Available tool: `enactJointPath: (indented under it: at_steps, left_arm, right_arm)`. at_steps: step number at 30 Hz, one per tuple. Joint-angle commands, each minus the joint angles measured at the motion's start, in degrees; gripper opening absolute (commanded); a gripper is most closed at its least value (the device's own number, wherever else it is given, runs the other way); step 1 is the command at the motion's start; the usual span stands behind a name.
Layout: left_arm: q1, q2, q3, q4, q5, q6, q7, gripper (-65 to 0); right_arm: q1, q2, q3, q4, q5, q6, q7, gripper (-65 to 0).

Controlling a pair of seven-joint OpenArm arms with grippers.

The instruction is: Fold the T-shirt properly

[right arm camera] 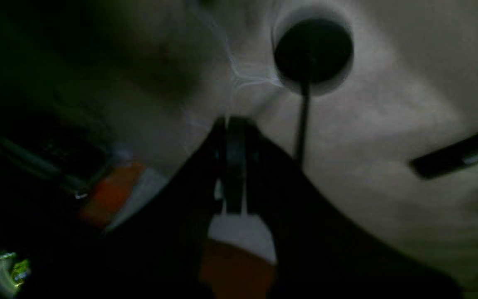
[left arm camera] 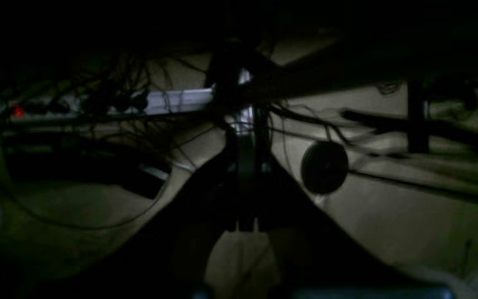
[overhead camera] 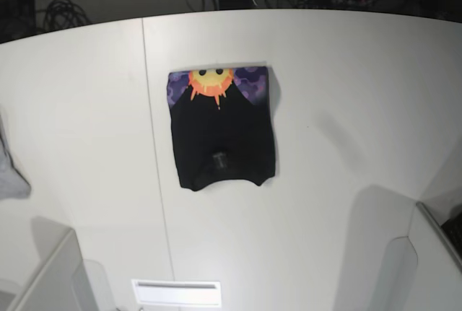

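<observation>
Have right gripper (right arm camera: 235, 126) fully closed, with nothing visible in its grip, pointing over a dim, blurred floor (right arm camera: 367, 137); have left gripper (left arm camera: 247, 141) fully closed too, likewise gripping nothing visible, above dark cables and a power strip (left arm camera: 176, 101). Across the base view, see light grey cloth (overhead camera: 11, 180) at the left edge of the white table (overhead camera: 325, 73), then coiled cables (overhead camera: 63, 15) beyond its far edge. Next find a seam (overhead camera: 154, 127) running down the tabletop, and just right of it the T-shirt (overhead camera: 224, 134), lying flat, folded into a compact, nearly rectangular shape. See orange-yellow sun and purple clouds along its upper part, plain black below, and an inward curve at its bottom edge.
</observation>
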Motion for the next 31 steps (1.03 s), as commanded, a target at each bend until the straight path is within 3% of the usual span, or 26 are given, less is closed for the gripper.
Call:
enactJointPath:
  at_steps: [1, 6, 10, 13, 20, 23, 31]
  left_arm:
    - [-1.39, -0.77, 1.18, -3.18, 1.09, -0.62, -1.05, -65.0]
    - [-11.77, -1.65, 8.92, -17.86, 9.62, 0.03, -0.78, -65.0]
    - [-15.02, -1.57, 13.40, -19.92, 13.66, 8.65, 0.89, -65.0]
    - [-16.96, -0.77, 15.78, -19.79, 14.81, 12.61, 6.43, -65.0]
    - [-17.04, -0.16, 15.87, -15.66, 14.45, 13.75, 8.80, -65.0]
    - [-16.87, -0.42, 15.87, -15.13, 14.45, 13.75, 8.71, -65.0]
    - [-18.89, -0.07, 16.48, -14.96, 15.07, 13.75, 9.15, -65.0]
  right_arm:
    - [0.14, -0.26, 1.14, -2.40, -0.16, 0.45, 1.07, -65.0]
    - [10.08, -5.00, 8.34, -27.19, -0.16, 0.45, 11.45, -65.0]
    - [16.67, -6.06, 13.09, -46.44, -0.16, 0.45, 26.48, -65.0]
    - [17.20, -6.58, 16.08, -48.99, -0.16, 0.01, 33.16, -65.0]
    - [17.11, -7.11, 16.87, -48.90, -0.24, -14.67, 33.43, -65.0]
    - [17.20, -7.11, 16.96, -48.90, -0.24, -18.89, 33.43, -65.0]
    - [17.37, -7.20, 16.87, -48.90, -0.33, -20.12, 33.43, -65.0]
